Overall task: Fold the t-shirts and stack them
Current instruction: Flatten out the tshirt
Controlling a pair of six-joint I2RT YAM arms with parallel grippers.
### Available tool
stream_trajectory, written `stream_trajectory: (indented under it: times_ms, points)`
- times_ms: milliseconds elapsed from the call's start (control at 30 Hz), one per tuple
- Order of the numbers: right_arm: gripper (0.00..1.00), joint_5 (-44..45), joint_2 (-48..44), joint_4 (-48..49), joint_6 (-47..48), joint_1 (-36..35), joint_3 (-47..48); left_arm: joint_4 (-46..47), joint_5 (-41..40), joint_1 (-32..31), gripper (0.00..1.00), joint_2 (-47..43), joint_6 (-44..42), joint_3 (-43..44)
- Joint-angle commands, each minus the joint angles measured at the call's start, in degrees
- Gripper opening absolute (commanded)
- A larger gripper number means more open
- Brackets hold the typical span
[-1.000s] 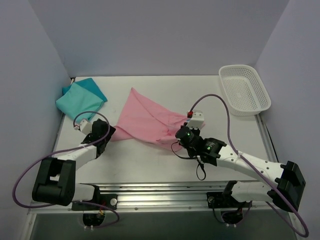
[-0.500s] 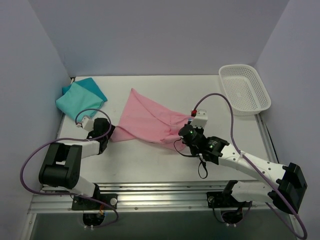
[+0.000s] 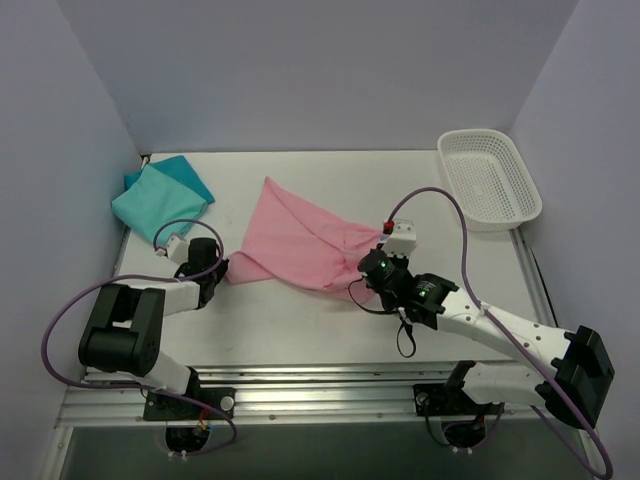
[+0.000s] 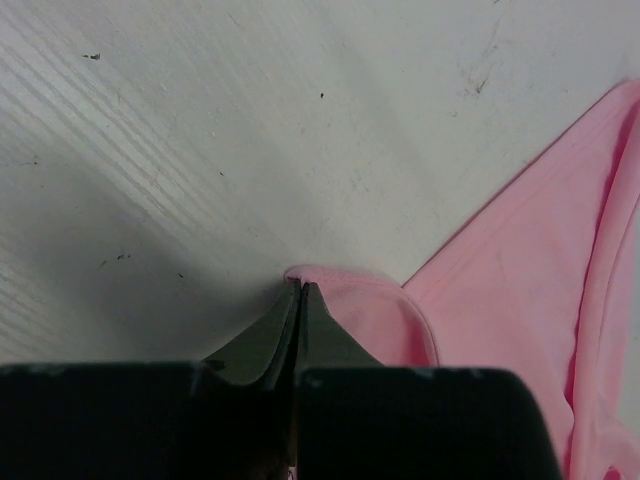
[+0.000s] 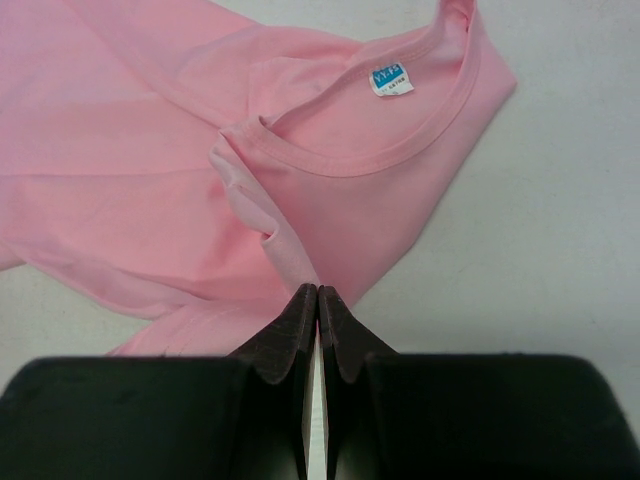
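Note:
The light pink t-shirt [image 3: 295, 240] lies spread and rumpled in the middle of the table. My left gripper [image 4: 299, 287] is shut on its near-left corner [image 4: 350, 300], low on the table. My right gripper [image 5: 317, 290] is shut on a fold of the same shirt just below its neckline [image 5: 350, 160], where a white label shows. In the top view the left gripper [image 3: 216, 268] sits at the shirt's left tip and the right gripper [image 3: 368, 270] at its right edge. The teal t-shirt [image 3: 160, 195] lies folded at the far left.
A white mesh basket [image 3: 488, 178] stands at the back right corner. Purple cables loop from both arms. Walls close in the table on the left, back and right.
My left gripper is still at the pink shirt's left corner and shut on it. The right gripper has shifted slightly up and right with its fold.

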State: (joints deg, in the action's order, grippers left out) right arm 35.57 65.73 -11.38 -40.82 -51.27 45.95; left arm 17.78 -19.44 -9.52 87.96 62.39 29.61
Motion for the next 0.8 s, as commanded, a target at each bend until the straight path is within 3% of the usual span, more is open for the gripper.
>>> stream_trajectory:
  times_ms: [0,167,233,500,633,767]
  points:
    - [0.0,1.87,-1.75,-0.84,0.3,0.73,-0.86,0.32,0.63,0.29,0.02,0.37,-1.13,0.55]
    - [0.0,2.74,-2.1,-2.06,0.91,1.34,0.1,1.47,0.63,0.2,0.02,-1.56,-4.11,0.71]
    - [0.0,3.8,-3.5,-3.64,1.79,1.43,2.63,-1.86,-0.32,-1.02,0.02,-6.63,-7.26,2.55]
    - [0.0,9.17,-17.63,-17.0,5.04,1.26,15.03,-28.03,-14.91,-14.02,0.02,-31.43,-19.75,15.21]
    - [0.0,0.42,-26.69,-14.39,13.03,1.08,17.41,-34.29,-14.84,-19.91,0.02,-41.53,-25.9,20.83]
    - [0.0,-9.19,-33.12,-12.27,18.22,1.17,20.92,-38.96,-13.26,-25.19,0.02,-45.07,-30.3,27.16]
